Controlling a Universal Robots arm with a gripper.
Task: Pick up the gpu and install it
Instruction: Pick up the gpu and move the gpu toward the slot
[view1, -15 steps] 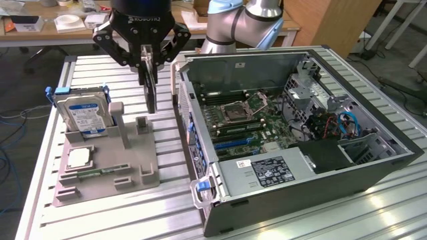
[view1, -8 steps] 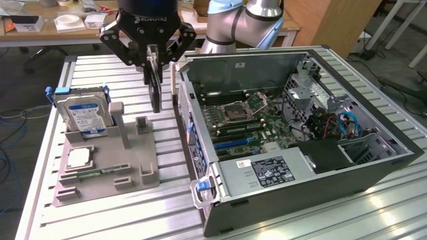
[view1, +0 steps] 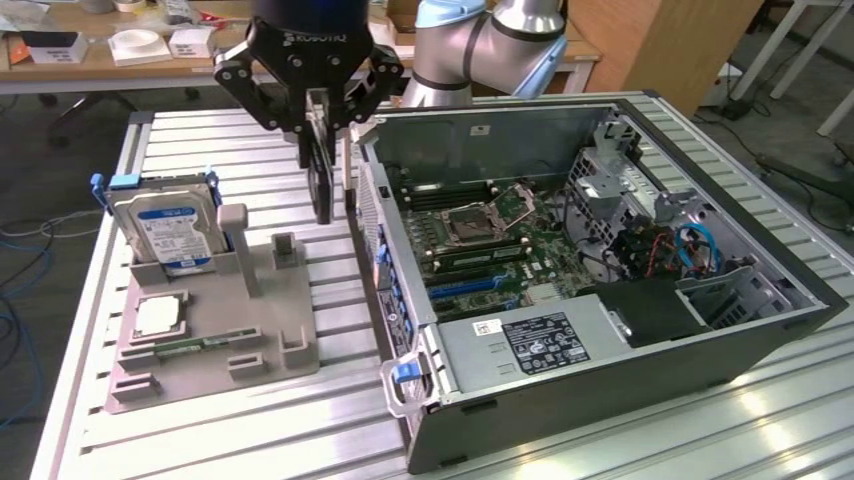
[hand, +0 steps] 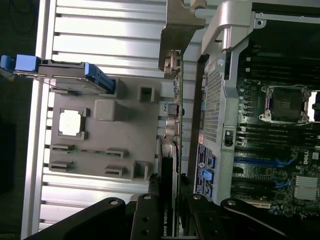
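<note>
**Gpu held on edge beside the case rim**

The gripper (view1: 324, 112) is clamped on the gpu (view1: 322, 180), which hangs upright and edge-on. In the exterior view it sits at about 10 o'clock from the open computer case (view1: 747, 335), just outside the case's near rim and apart from it. The wrist view shows the gripper (hand: 172, 202) pinching the gpu (hand: 177, 117) over the narrow strip between the case wall and the grey fixture tray (hand: 125, 145).

Room is tight on both sides. At 3 o'clock of the card stands the case's perforated wall, with the motherboard (view1: 494, 240) beyond. At 7 o'clock lies the fixture tray (view1: 287, 350), with a short grey post (view1: 284, 250) nearly under the card's lower tip. The hard drive (view1: 160, 230) stands at 8 o'clock, well apart. The slatted surface (view1: 214, 445) lies bare at 6 o'clock, past the tray.
</note>
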